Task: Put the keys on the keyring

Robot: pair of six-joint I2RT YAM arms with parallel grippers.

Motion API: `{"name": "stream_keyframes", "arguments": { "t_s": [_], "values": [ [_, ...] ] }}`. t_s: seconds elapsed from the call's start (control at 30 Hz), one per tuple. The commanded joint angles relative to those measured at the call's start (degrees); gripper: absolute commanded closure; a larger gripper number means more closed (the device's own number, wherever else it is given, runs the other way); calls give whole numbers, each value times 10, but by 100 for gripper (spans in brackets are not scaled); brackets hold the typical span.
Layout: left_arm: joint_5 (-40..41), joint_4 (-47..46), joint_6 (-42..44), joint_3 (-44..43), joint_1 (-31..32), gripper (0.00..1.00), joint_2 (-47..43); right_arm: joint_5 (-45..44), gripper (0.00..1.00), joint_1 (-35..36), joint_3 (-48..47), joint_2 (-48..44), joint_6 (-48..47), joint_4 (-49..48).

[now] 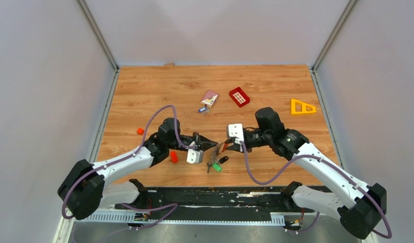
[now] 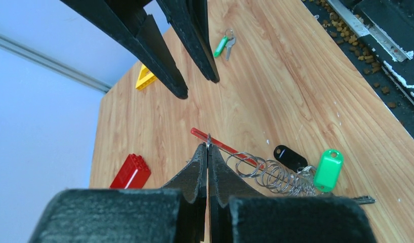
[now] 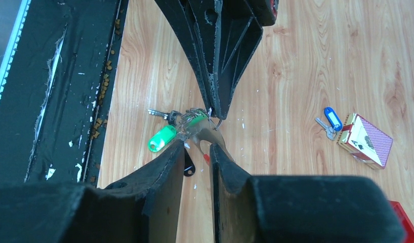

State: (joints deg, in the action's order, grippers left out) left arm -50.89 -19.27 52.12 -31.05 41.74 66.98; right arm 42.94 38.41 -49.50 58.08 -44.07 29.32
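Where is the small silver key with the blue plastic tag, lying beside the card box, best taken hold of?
Probably at its oval blue plastic tag, from straight above: the silver key lies flat on the wooden table, the tag looks its bulkiest part, and the red-patterned card box sits close beside.

L arm [image 1: 124, 162]: base near-left; links run fwd & right, elbow bent, forearm low over table centre.
L gripper [image 2: 207, 147]: fingers [image 2: 195, 174] pressed flat together, no gap; tips pinch wire of keyring [image 2: 226, 148]; tips point right.
R arm [image 1: 316, 157]: base near-right; links run fwd & left, wrist turned back toward centre.
R gripper [image 3: 197, 152]: fingers [image 3: 164, 177] slightly apart, narrow gap btwn pads; tips point left & down.
Grippers: tip to tip, near each other, apart; L tips just beyond R tips in R wrist view.
Wrist cams: white housings; L cam [image 1: 195, 156] on near side, R cam [image 1: 236, 132] on far side.
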Motion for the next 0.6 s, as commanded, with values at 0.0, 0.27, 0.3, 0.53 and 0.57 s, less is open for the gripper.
{"name": "stream_keyframes", "arguments": {
  "t_s": [0.0, 0.27, 0.3, 0.53, 0.57],
  "values": [
    [-4, -19, 0, -8, 7, 100, -1, -28, 74, 20, -2, 11, -19, -29],
    [-32, -90, -146, -12, 7, 100, 18, -68, 75, 36, 14, 11, -17, -68],
    [-32, -96, -157, -13, 7, 100, 19, -70, 75, 36, 17, 11, -16, -71],
    [-33, -140, -228, -15, 7, 100, 29, -73, 75, 37, 25, 8, -13, -78],
    [-33, -143, -234, -15, 7, 100, 30, -72, 75, 38, 24, 8, -11, -80]
  ]
}}
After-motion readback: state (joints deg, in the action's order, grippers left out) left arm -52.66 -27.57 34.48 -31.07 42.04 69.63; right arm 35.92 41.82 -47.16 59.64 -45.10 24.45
